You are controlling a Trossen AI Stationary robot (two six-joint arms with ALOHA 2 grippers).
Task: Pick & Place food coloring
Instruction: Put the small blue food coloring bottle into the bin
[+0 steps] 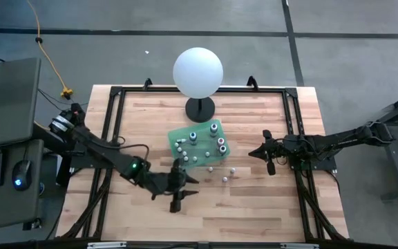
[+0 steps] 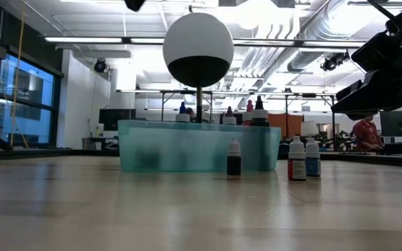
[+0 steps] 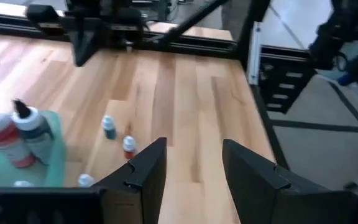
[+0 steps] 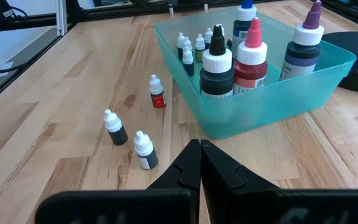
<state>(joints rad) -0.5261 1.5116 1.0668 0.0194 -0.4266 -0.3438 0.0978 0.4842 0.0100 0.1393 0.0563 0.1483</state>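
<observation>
Three small bottles wait outside the tray as the left arm moves and the right pauses

Three bottles of food coloring stand loose on the bench [image 1: 254,207], just off the teal tray's [image 4: 272,112] side nearest the front edge: a red one [image 4: 157,93], a dark one [image 4: 115,127] and a third [image 4: 144,150], all upright with caps up, so each long axis runs vertical. Several more small bottles [image 4: 188,53] and four larger ones already stand inside the tray, which sits mid-bench in front of a white sphere on a black stand [image 1: 197,72].

The left gripper [image 3: 194,165] moves near the bench's front edge, jaws partly apart and holding nothing, aimed past the loose bottles. The right gripper [image 4: 201,163] sits near the right edge, fingers pressed together and empty, facing the tray.

This looks like the left arm drawing back, with three bottles yet to be carried. The next move seems to be for the left gripper to shut and draw back to the left side, leaving the bottles where they are.
</observation>
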